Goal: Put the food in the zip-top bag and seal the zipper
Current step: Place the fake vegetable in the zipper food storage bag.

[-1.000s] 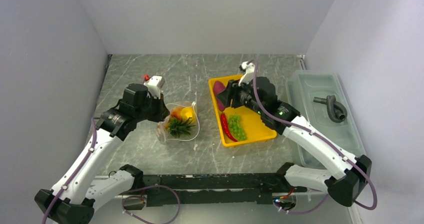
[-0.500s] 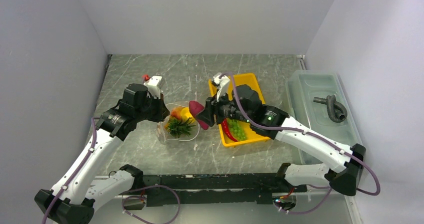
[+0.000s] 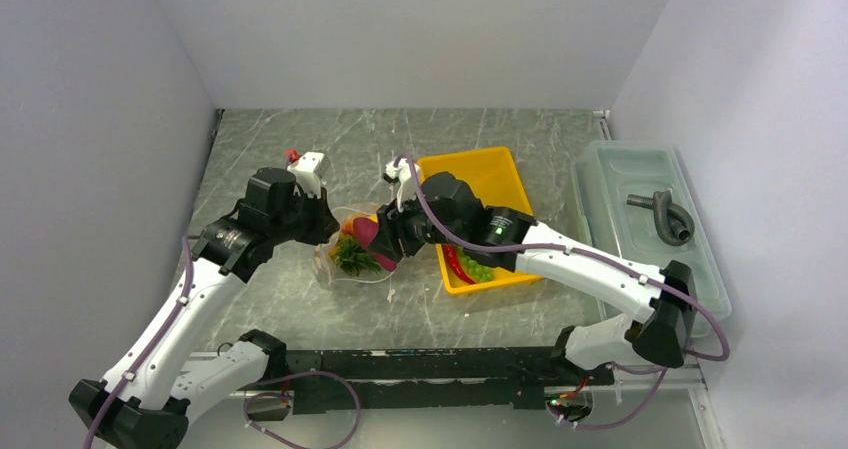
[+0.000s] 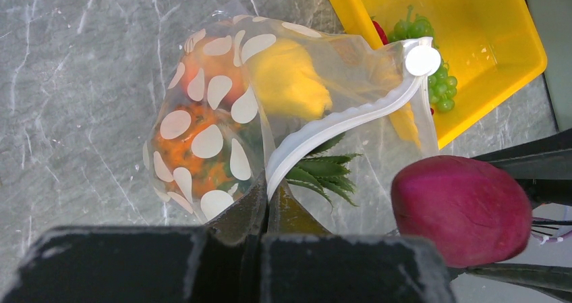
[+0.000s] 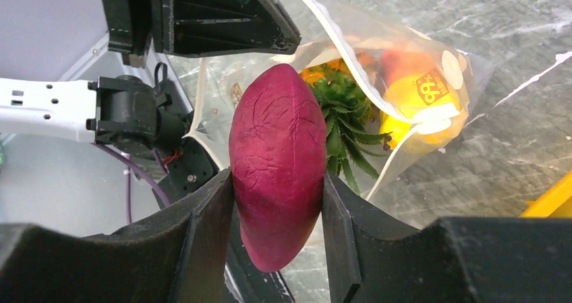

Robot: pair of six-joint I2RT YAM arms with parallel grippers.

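The clear polka-dot zip-top bag (image 3: 352, 254) lies left of the yellow tray (image 3: 500, 184), its mouth held open. My left gripper (image 4: 270, 205) is shut on the bag's zipper strip (image 4: 337, 124) at the mouth edge. Inside are the peach (image 4: 209, 70), the yellow pear (image 4: 290, 80) and the orange pineapple (image 4: 185, 151) with green leaves (image 4: 320, 171). My right gripper (image 5: 278, 202) is shut on the purple eggplant-like piece (image 5: 276, 161) and holds it over the bag's mouth (image 3: 368, 231). The red chilli (image 3: 452, 262) and green grapes (image 3: 480, 267) lie in the tray.
A translucent lidded bin (image 3: 645, 229) with a grey hose piece (image 3: 665, 214) stands at the far right. White walls close in the left, back and right. The grey marble table (image 3: 400, 139) runs behind the bag and tray.
My right gripper has carried the purple piece leftward from the tray to over the bag's open mouth. The left gripper has kept its hold on the bag edge.
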